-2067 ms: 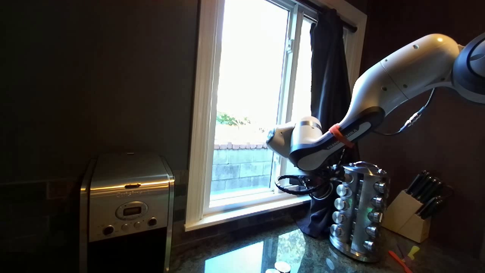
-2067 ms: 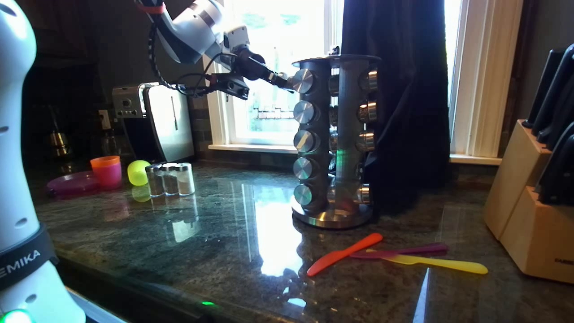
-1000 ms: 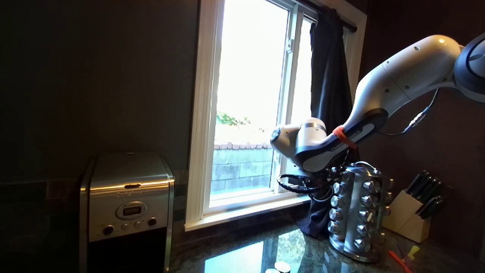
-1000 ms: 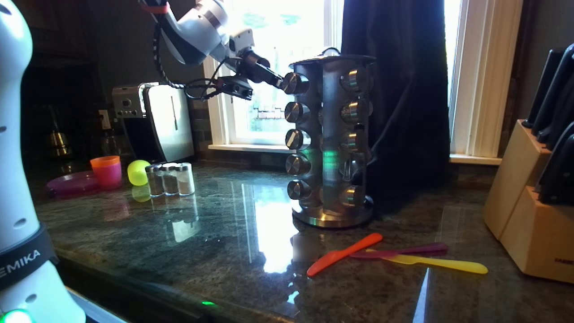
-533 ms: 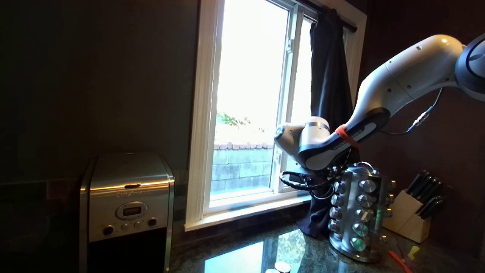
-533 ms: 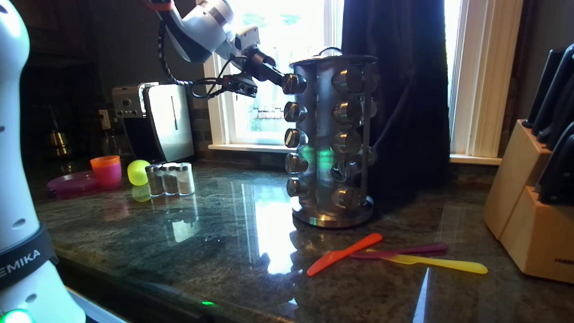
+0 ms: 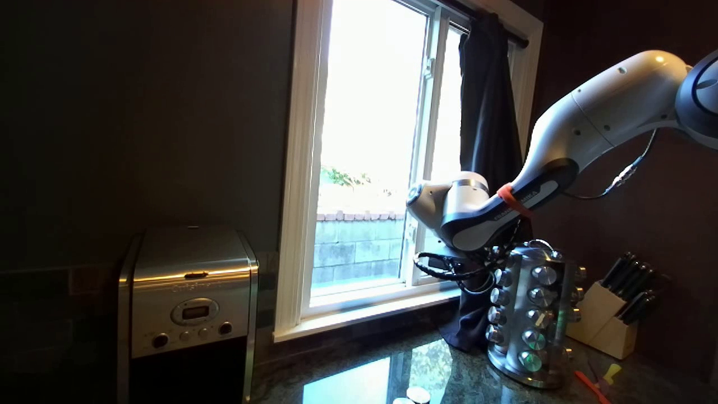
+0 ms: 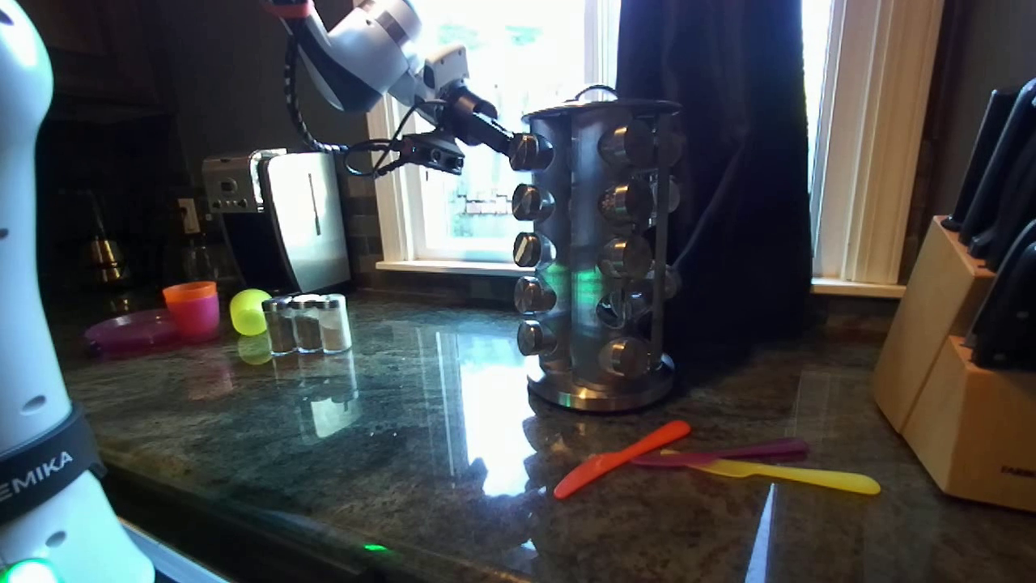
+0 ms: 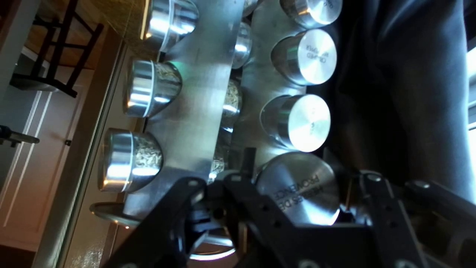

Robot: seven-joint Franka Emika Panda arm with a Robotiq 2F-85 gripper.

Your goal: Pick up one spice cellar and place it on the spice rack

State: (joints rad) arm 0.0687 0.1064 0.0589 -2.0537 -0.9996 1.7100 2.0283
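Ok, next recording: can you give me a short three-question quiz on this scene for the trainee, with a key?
1. In the wrist view, what does the lid gripped by the claw read?
a) Crushed red pepper
b) Herbes de Provence
c) Oregano

2. True or false: the gripped jar sits in the top row of the spice rack.

3. How many coloured knives lie on the counter near the spice rack?

Key: 1. b; 2. true; 3. three (orange, purple, yellow).
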